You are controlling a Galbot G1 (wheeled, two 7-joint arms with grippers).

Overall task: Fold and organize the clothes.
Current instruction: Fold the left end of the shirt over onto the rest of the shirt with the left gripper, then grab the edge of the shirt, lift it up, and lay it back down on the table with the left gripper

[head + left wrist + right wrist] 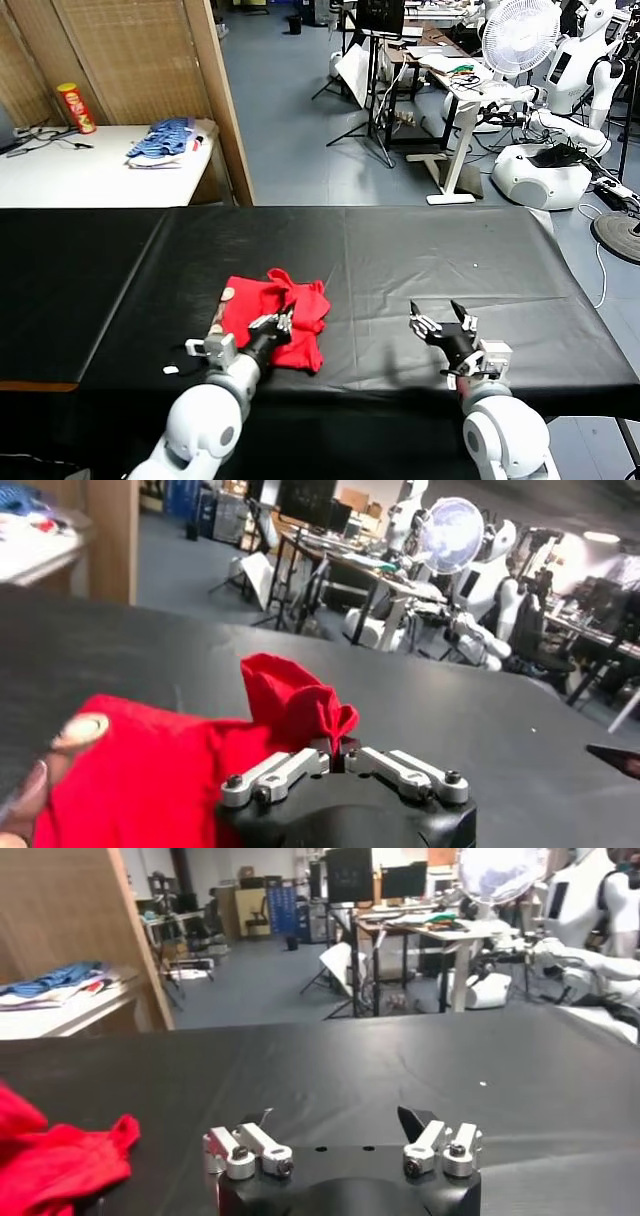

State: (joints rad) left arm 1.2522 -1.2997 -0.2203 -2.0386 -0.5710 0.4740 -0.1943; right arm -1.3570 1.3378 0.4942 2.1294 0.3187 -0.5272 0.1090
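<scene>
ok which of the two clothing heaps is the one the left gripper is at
The red T-shirt, crumpled on the black table, with the left gripper at its near edge. The bluish pile lies far off on the white side table, beyond either arm.

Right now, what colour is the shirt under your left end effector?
Bright red T-shirt, clearest in the head view; left end effector over it.

Head looks down; wrists low (sharing table [420,250]).

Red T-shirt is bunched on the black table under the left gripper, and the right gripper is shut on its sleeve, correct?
No. The right gripper is open and holds nothing, apart from the red T-shirt, as the head view shows. The rest stands: the shirt lies bunched on the black table at the left gripper.
</scene>
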